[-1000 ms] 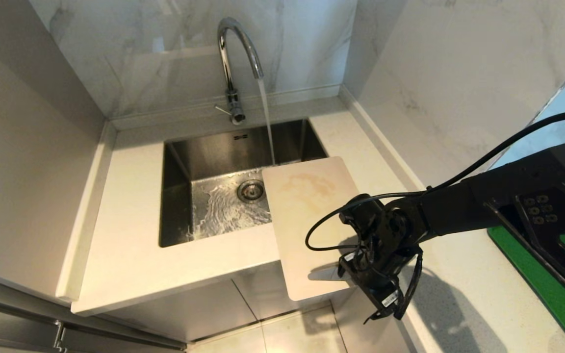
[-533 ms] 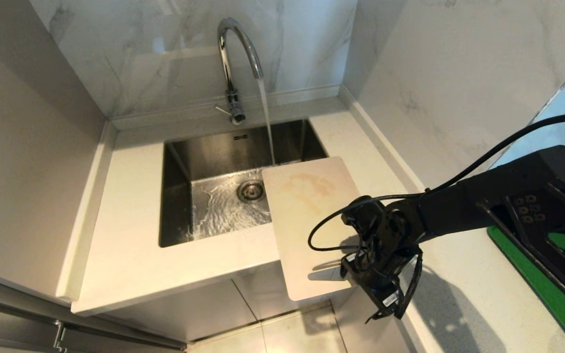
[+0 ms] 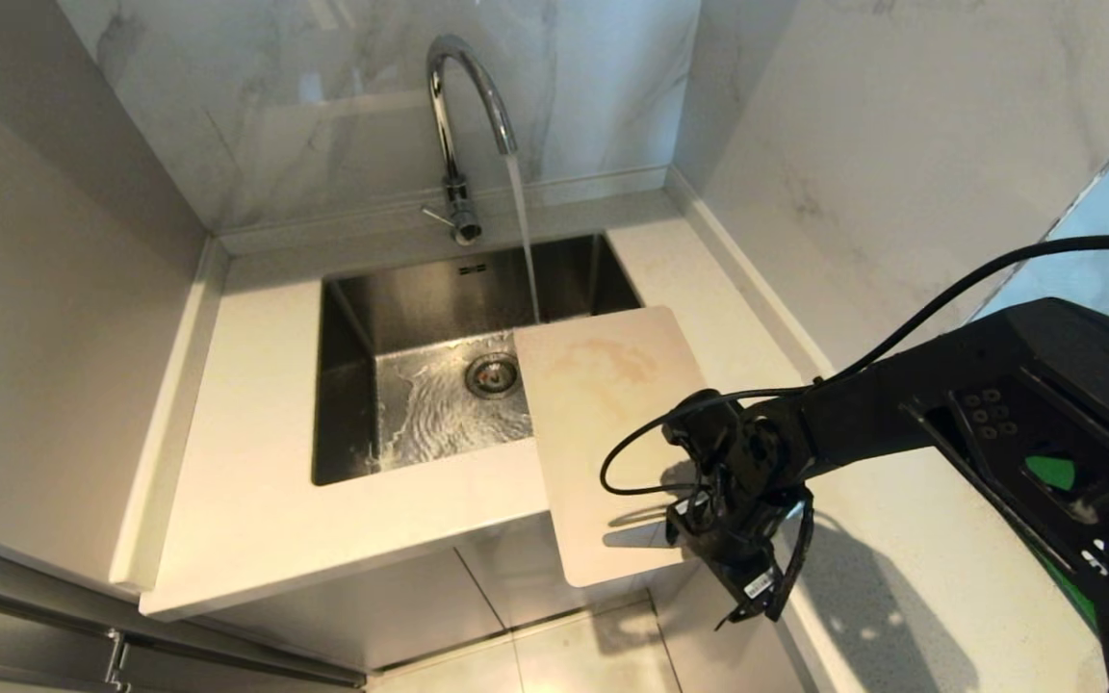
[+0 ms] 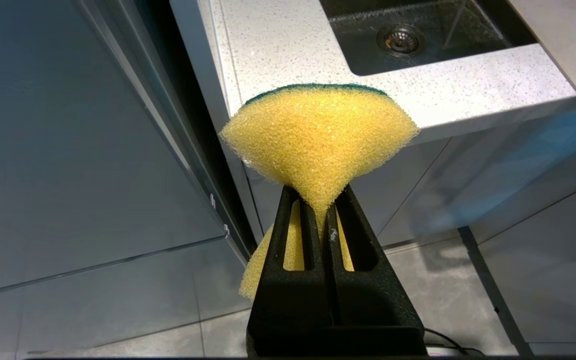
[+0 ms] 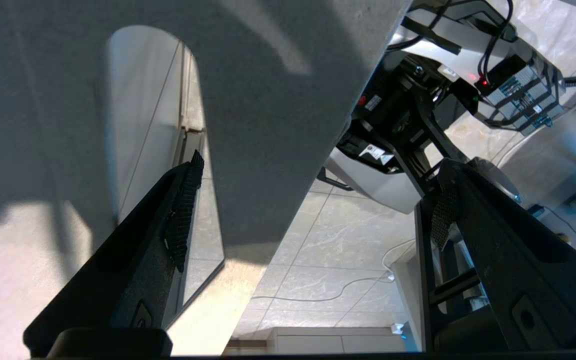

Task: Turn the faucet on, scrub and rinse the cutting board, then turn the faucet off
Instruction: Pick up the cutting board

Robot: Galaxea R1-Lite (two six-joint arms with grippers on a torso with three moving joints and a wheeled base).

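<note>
The chrome faucet point(image 3: 463, 115) pours a steady stream into the sink point(image 3: 343, 404). The beige cutting board point(image 3: 603, 423) lies flat at the sink's right edge. Its far end reaches over the basin and its near end juts past the counter front. My right gripper point(image 3: 699, 539) sits at the board's near right corner. In the right wrist view this gripper point(image 5: 313, 200) is open. One finger is at the slot cutout point(image 5: 153, 125) and the other is beyond the board's point(image 5: 268, 100) edge. My left gripper point(image 4: 324, 210) is held above counter height in front of the counter, shut on a yellow sponge point(image 4: 318, 135).
A white counter point(image 3: 256, 481) surrounds the sink, with marble walls behind and to the right. A green board point(image 3: 1053, 474) lies on the counter behind my right arm. Grey cabinet fronts and tiled floor are below the counter edge.
My right arm's elbow has swung lower and leftward in the head view. The gripper stays near the board's near corner. Water keeps running and the board has not moved.
</note>
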